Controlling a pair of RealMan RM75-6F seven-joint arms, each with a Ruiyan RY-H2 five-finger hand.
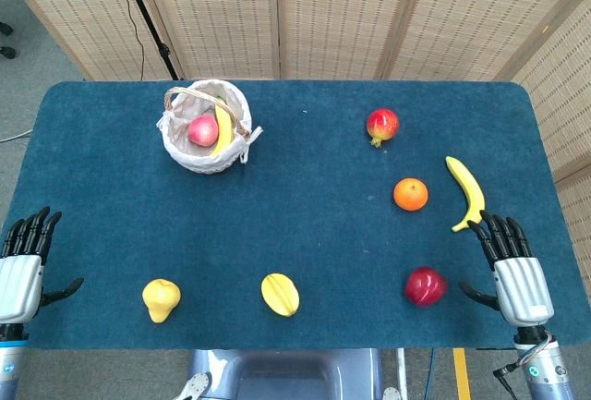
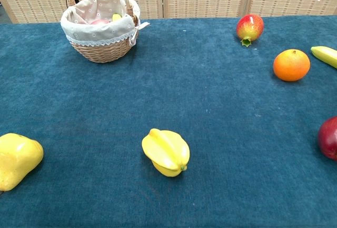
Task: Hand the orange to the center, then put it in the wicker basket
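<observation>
From the head view, both hands are hovering above the near corners of the blue worktop (image 1: 305,234), the left hand (image 1: 23,266) and right hand (image 1: 512,266) each poised with fingers spread and holding nothing. The orange (image 1: 411,194) is sitting on the right side, between a pomegranate (image 1: 382,126) and a banana (image 1: 466,192). I'd say the right hand should be cupping it from above, steering clear of that banana.

From the chest view, the orange (image 2: 291,65) is looking round and dimpled; the wicker basket (image 2: 101,28), woven and cloth-lined, is standing far left.
</observation>
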